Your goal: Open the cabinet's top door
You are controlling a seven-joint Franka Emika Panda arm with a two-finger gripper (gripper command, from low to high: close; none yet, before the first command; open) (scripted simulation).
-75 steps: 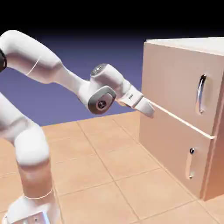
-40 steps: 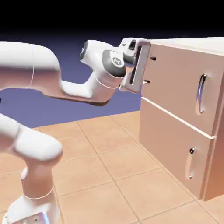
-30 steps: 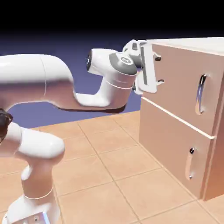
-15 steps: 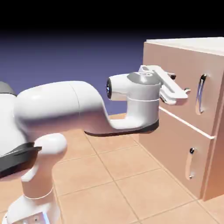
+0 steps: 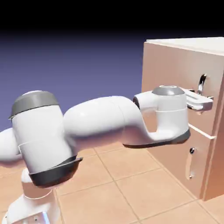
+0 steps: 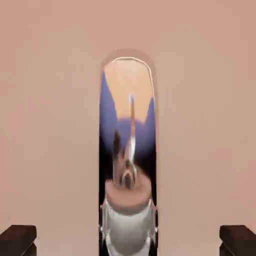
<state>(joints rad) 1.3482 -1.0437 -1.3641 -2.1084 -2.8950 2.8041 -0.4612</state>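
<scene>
My gripper (image 5: 201,94) is wide open, holding nothing, with the shiny handle (image 5: 202,82) between its fingers. It's near the top door's (image 5: 168,63) right edge in the exterior view. I'd grab its middle; it looks hard, maybe slippery.

No texts, labels, brands, numbers or signs can be read in either view.
</scene>
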